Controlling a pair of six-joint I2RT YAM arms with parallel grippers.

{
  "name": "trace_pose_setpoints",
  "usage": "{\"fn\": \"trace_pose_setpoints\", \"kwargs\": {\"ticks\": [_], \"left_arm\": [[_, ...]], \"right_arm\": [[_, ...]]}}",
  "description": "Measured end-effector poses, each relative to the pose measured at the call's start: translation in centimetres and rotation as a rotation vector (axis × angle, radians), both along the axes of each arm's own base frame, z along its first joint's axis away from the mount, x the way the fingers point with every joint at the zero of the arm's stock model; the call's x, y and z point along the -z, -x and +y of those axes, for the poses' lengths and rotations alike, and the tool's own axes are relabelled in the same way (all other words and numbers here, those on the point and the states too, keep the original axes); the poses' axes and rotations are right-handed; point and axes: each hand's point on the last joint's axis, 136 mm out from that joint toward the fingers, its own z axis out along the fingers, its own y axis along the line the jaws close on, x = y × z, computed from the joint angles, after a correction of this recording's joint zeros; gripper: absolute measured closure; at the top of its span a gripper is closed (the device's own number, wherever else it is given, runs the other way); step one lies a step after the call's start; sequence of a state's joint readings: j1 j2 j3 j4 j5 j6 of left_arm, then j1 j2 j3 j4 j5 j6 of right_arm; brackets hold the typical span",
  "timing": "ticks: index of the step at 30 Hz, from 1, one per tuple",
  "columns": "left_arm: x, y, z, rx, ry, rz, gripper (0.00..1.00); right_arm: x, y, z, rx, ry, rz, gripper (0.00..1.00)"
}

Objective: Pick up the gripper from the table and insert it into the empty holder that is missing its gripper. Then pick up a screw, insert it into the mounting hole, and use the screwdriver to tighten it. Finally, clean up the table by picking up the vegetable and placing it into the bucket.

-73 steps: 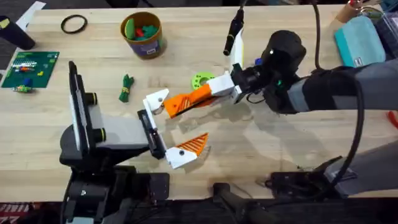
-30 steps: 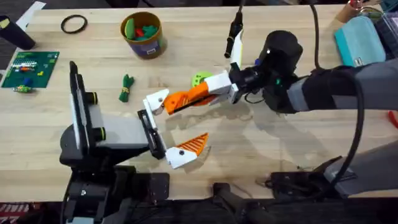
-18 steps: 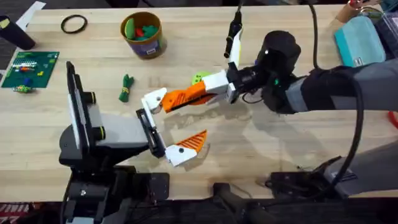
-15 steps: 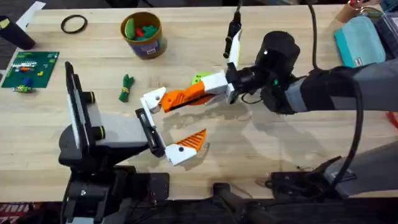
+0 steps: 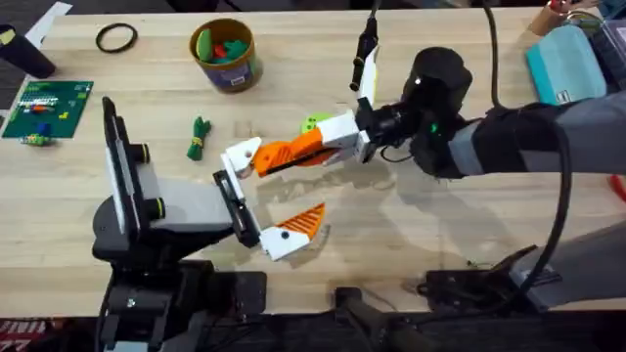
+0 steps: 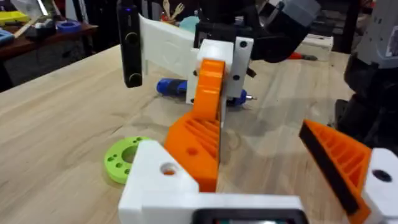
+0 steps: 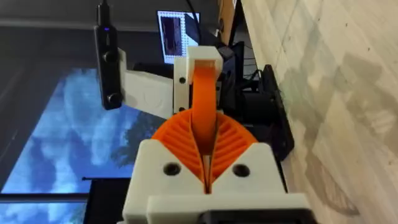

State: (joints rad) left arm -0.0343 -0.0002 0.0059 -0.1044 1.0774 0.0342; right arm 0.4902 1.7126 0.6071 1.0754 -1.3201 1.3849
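The gripper (image 5: pixel 245 156), a white finger with an orange wedge, hangs above the table (image 5: pixel 411 235), and my right gripper (image 5: pixel 321 143) is shut on its orange part. Its white base sits just beyond the upper end of the black holder (image 5: pixel 226 186) on my left arm. In the right wrist view my orange pads (image 7: pixel 180 140) clamp the wedge. My left gripper (image 5: pixel 252 220) is open and carries one fitted white-and-orange finger (image 5: pixel 291 233). The vegetable (image 5: pixel 199 137) lies left of the holder. The bucket (image 5: pixel 226 55) stands at the back. The screwdriver (image 6: pixel 177 87) lies to the right of the held finger.
A lime-green disc (image 5: pixel 315 123) lies under the held finger. A black ring (image 5: pixel 115 37) and a green board (image 5: pixel 46 106) lie at the back left, and a teal cloth (image 5: pixel 565 61) at the far right.
My right gripper has carried the white finger a little left and away from me, bringing its base closer to the holder. The left arm has barely shifted.
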Motion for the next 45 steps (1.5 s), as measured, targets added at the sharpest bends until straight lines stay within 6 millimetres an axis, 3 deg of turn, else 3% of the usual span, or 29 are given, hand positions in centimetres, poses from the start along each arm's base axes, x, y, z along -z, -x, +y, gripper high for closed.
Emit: {"fn": "trace_pose_setpoints", "kwargs": {"ticks": [32, 45], "left_arm": [[0.0, 0.1, -0.1, 0.007, -0.008, -0.017, 0.015], [0.0, 0.2, -0.1, 0.015, -0.004, -0.008, 0.014]], "right_arm": [[-0.7, 0.9, 0.1, -0.075, -0.013, -0.01, 0.989], [-0.1, 0.5, 1.2, -0.157, -0.025, -0.023, 0.989]]}}
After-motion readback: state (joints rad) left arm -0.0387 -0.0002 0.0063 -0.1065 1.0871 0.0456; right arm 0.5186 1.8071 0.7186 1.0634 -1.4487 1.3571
